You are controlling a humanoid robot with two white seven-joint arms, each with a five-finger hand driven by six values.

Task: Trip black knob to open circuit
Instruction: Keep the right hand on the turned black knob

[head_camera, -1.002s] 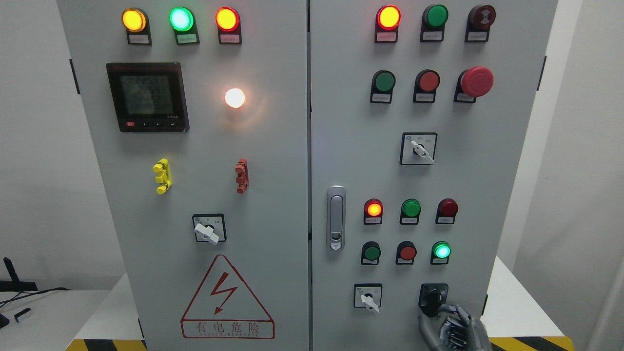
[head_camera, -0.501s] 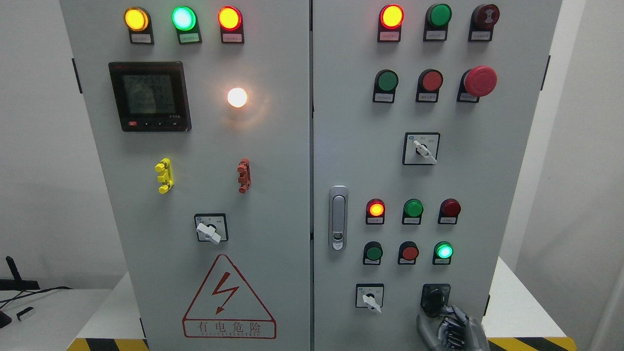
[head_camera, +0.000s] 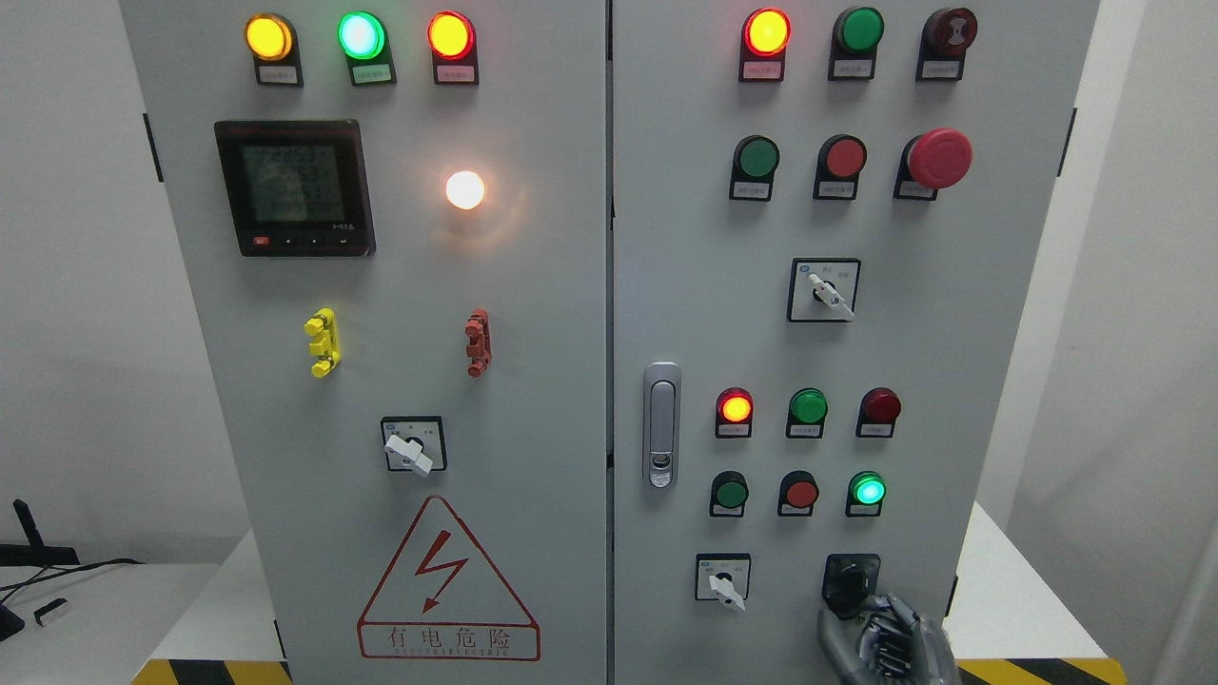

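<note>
The cabinet (head_camera: 533, 285) looks like painted metal, grey and matt. Near its middle seam, the door handle (head_camera: 661, 423) is shiny silver metal. The black knob (head_camera: 850, 580) at the cabinet's bottom right is dark plastic — a bit glossy. Just below it, the right hand (head_camera: 885, 645) is grey metal, smooth and shiny.

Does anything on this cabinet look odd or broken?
Nothing looks damaged. The three white selector switches all point down-right, seemingly just their setting. The right hand is at the black knob.

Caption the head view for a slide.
Right hand reaches up to the black knob low on the cabinet's right door.
</note>
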